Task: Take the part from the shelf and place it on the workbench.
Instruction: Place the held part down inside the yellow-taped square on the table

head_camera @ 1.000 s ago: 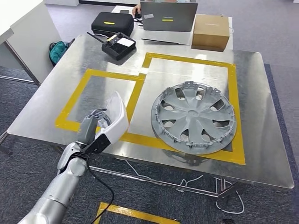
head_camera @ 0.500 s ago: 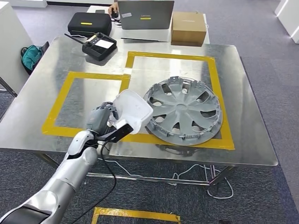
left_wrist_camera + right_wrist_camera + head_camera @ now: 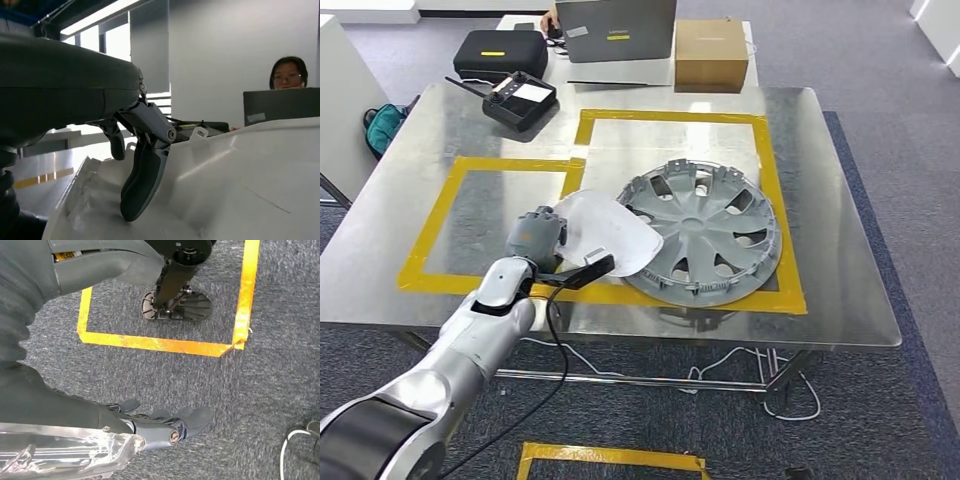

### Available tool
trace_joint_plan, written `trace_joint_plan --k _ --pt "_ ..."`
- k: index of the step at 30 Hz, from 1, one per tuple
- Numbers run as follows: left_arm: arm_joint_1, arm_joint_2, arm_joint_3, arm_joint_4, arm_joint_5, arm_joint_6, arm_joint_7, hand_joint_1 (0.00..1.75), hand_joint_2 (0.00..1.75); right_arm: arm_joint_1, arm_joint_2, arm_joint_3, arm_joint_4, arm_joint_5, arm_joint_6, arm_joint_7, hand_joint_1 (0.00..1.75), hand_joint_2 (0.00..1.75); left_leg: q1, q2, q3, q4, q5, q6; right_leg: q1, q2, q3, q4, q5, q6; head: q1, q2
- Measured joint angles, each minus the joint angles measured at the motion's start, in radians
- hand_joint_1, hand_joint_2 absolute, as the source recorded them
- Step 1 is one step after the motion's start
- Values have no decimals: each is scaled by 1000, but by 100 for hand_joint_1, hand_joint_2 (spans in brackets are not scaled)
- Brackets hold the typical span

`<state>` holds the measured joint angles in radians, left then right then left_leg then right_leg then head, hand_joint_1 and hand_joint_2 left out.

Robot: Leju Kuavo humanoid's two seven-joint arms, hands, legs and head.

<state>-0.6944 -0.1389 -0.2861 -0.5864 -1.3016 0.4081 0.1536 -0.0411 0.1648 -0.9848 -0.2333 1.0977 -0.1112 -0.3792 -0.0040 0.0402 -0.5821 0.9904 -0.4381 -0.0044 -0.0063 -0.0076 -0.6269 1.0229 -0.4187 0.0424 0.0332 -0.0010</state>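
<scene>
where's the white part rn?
Head view: the white part is in the left hand, over the workbench's near edge, between the left taped square and the grey wheel cover, overlapping its rim.

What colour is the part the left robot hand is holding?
White; the part shows best in the head view.

A steel table (image 3: 841,250) stands on grey carpet (image 3: 909,180), marked with two yellow tape frames (image 3: 418,255). Behind the table a second one carries a laptop (image 3: 616,28), a cardboard box (image 3: 711,55) and a black case (image 3: 500,52). Cables (image 3: 743,365) lie under the table. Yellow tape (image 3: 158,343) marks the carpet. Bright windows (image 3: 113,42) adjoin a grey wall (image 3: 226,50).
</scene>
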Motion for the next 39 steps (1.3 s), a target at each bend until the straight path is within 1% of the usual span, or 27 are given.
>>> trace_joint_plan --k 3,7,14,23,27,30,33,37,39 --pt "-38 24 -4 47 -59 -6 78 175 175 2 0 1 2 13 2 9 0 175 0 0 0 0 2 -4 0 0 0 0 3 -3 0 0" --pt "-81 76 -2 98 -82 -21 126 175 175 6 0 3 5 24 5 24 0 175 0 0 0 0 3 -6 0 0 0 0 5 -4 0 0" --pt "-105 166 29 147 -73 -46 142 175 175 11 0 4 10 35 4 36 0 175 0 0 0 0 6 -7 0 0 0 0 6 -4 0 0" --pt "-113 227 67 182 -79 -90 168 175 175 12 0 5 12 46 3 41 0 175 0 0 0 0 6 -7 0 1 -1 0 8 -6 0 0" --pt "-114 245 79 195 -89 -109 178 0 175 13 0 7 13 51 0 36 0 0 0 0 0 0 6 -7 0 0 -1 0 8 -6 0 0" --pt "-115 250 85 201 -98 -113 176 0 175 13 0 9 13 55 -2 33 0 0 0 0 0 0 6 -7 0 0 -1 0 8 -6 0 0" --pt "-117 249 95 204 -103 -94 166 0 175 13 0 10 14 61 -2 34 0 0 0 0 0 0 7 -8 0 0 -1 0 8 -6 0 0" --pt "-120 247 106 205 -106 -75 155 0 0 13 0 11 14 64 -2 36 0 0 0 0 0 0 7 -8 0 0 -1 0 8 -6 0 0" --pt "-121 245 109 206 -108 -62 145 0 0 13 0 11 14 66 -2 39 0 0 0 0 0 0 7 -8 0 0 -1 0 8 -6 0 0"
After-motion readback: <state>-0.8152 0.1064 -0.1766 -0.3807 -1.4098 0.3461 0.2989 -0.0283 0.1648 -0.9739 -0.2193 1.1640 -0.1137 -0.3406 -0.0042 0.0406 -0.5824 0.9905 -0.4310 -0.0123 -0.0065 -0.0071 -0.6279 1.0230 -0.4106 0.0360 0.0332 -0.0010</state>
